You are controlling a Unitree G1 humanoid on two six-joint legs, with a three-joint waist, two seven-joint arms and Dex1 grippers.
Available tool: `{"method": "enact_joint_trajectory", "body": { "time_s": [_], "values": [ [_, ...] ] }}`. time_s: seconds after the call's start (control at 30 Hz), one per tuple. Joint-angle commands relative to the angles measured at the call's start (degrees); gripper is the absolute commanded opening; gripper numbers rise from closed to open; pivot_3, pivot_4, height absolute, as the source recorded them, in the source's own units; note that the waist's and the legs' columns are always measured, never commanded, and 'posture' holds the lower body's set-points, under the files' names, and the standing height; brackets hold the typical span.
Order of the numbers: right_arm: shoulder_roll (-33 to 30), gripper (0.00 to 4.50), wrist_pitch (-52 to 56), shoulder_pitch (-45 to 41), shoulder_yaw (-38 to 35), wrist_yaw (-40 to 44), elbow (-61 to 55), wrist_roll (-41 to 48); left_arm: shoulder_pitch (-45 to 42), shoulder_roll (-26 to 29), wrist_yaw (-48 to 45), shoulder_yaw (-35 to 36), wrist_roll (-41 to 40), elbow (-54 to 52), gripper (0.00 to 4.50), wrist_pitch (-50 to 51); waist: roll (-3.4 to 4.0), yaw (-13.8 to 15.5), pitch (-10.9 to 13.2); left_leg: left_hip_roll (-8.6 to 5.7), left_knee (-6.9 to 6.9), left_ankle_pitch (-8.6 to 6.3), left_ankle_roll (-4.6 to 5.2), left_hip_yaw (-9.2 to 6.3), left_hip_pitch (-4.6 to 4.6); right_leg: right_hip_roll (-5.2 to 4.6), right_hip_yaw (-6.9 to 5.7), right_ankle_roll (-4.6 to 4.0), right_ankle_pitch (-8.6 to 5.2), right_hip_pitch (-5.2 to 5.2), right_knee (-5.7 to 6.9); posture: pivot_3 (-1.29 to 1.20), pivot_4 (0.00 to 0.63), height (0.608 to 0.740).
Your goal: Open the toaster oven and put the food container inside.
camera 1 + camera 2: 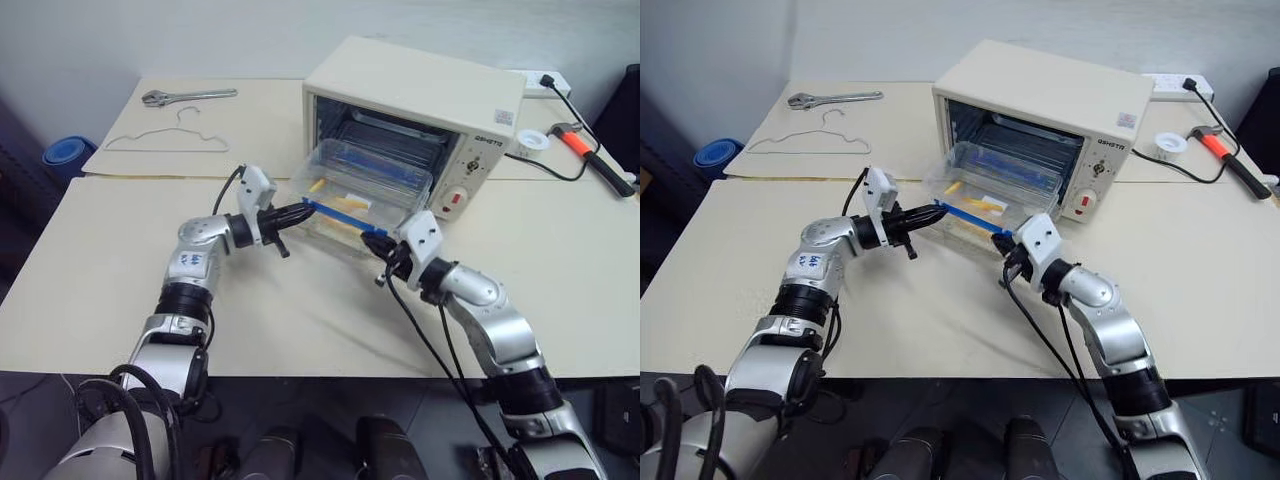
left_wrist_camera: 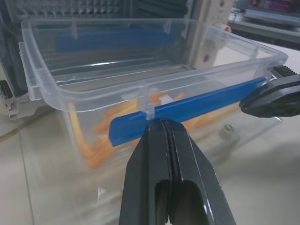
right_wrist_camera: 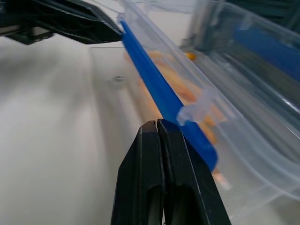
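The cream toaster oven (image 1: 420, 85) stands at the back of the table with its glass door (image 1: 322, 237) folded down. The clear food container (image 1: 365, 190), with yellow sticks inside, rests on the lowered door, its far end just inside the oven's mouth. A blue clip (image 1: 345, 218) runs along its near side. My left gripper (image 1: 303, 209) is shut, its tips against the clip's left end (image 2: 122, 129). My right gripper (image 1: 383, 240) is shut too, its tips against the clip's right end (image 3: 201, 145). Nothing shows between either pair of fingers.
A wrench (image 1: 188, 96) and a wire hanger (image 1: 165, 140) lie at the far left of the table. Right of the oven lie a roll of tape (image 1: 531, 138), an orange-handled tool (image 1: 590, 150) and a black cable. A blue object (image 1: 68, 152) sits beyond the table's left edge.
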Motion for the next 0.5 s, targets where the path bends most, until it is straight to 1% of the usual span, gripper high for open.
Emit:
{"method": "enact_joint_trajectory", "body": {
  "time_s": [0.03, 0.13, 0.27, 0.5],
  "values": [
    [0.99, 0.06, -4.63, -4.51, -2.98, -2.12, 5.17, -1.58, -3.46, -1.11, 3.87, 0.71, 0.87, 3.46, 0.0, -3.83, 0.0, -0.14, 0.0, 0.0, -0.01, 0.0, 0.0, 0.0, 0.0, 0.0, 0.0, 0.0, 0.0, -0.01, 0.0, 0.0, 0.15, 0.74],
    [2.38, 0.06, -5.99, -8.0, -4.53, -3.16, 9.03, -1.43, -5.94, -2.52, 7.58, 1.74, 0.72, 7.23, 0.0, -5.76, 0.0, -0.55, 0.0, 0.06, -0.05, 0.0, -0.01, 0.04, -0.02, -0.05, 0.02, 0.0, 0.0, -0.1, 0.07, 0.0, 0.15, 0.74],
    [3.6, 0.06, -7.28, -11.14, -4.7, -3.37, 13.42, -2.22, -8.37, -4.01, 10.92, 1.79, 1.25, 11.54, 0.0, -8.3, 0.0, -1.42, 0.0, 0.06, -0.04, 0.0, -0.01, 0.06, -0.04, -0.1, 0.04, 0.0, 0.0, -0.19, 0.11, 0.0, 0.15, 0.74],
    [6.02, 0.06, -10.08, -15.92, -5.7, -6.94, 21.93, -4.11, -12.1, -6.34, 17.4, 2.83, 2.03, 17.35, 0.0, -11.27, 0.0, -1.63, 0.0, 0.06, 0.0, 0.0, -0.01, 0.13, -0.23, -0.12, 0.09, 0.0, 0.0, -0.45, 0.18, 0.0, 0.15, 0.74]
  ]
}}
